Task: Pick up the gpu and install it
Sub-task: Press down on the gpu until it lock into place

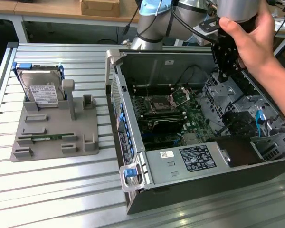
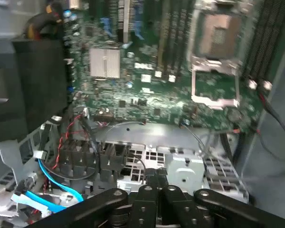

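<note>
White "DELL" lettering marks the motherboard.

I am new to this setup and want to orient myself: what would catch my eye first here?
The open computer case with its green motherboard fills the exterior view's right. Above it a person's hand grips the robot arm, whose shut gripper hangs inside the case. A hard drive stands on the gray tray at left.

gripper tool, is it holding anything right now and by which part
Nothing is held: the tool is shut with nothing between its fingers, above the open computer case. A person's hand grips the arm's wrist.
</note>
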You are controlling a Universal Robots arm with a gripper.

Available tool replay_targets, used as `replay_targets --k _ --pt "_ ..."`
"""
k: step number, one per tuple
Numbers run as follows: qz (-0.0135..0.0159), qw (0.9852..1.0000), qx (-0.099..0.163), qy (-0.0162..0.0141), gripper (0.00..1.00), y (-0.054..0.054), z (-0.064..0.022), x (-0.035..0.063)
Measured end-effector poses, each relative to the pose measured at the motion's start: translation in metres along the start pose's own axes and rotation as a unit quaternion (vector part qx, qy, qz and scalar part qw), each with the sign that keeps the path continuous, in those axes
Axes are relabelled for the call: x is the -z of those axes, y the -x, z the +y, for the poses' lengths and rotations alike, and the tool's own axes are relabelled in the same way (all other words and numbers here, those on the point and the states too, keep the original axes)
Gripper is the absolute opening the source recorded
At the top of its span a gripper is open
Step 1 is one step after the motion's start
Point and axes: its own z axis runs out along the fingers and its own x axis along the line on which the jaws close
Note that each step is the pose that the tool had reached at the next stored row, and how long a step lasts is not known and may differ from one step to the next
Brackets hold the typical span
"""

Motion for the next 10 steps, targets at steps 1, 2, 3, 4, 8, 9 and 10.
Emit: replay_targets --k 1,2,3,4,8,9,10 --pt "0.0007 1.0000 -0.005 0.0003 0.11 0.0003 -0.0003 0.0005" --pt "0.0007 1.0000 -0.005 0.0003 0.11 0.0003 -0.0003 0.0005" --pt "0.0008 1.0000 -0.005 0.0002 0.11 0.0002 -0.0003 0.0005" --pt "0.0008 1.0000 -0.005 0.0003 0.11 0.0002 -0.0003 0.0006" --pt "0.0008 1.0000 -0.005 0.0003 0.11 0.0002 -0.0003 0.0006" --pt "0.0008 1.0000 -0.005 0.0003 0.11 0.0002 -0.0003 0.0006" --pt "0.0007 1.0000 -0.005 0.0003 0.11 0.0002 -0.0003 0.0005"
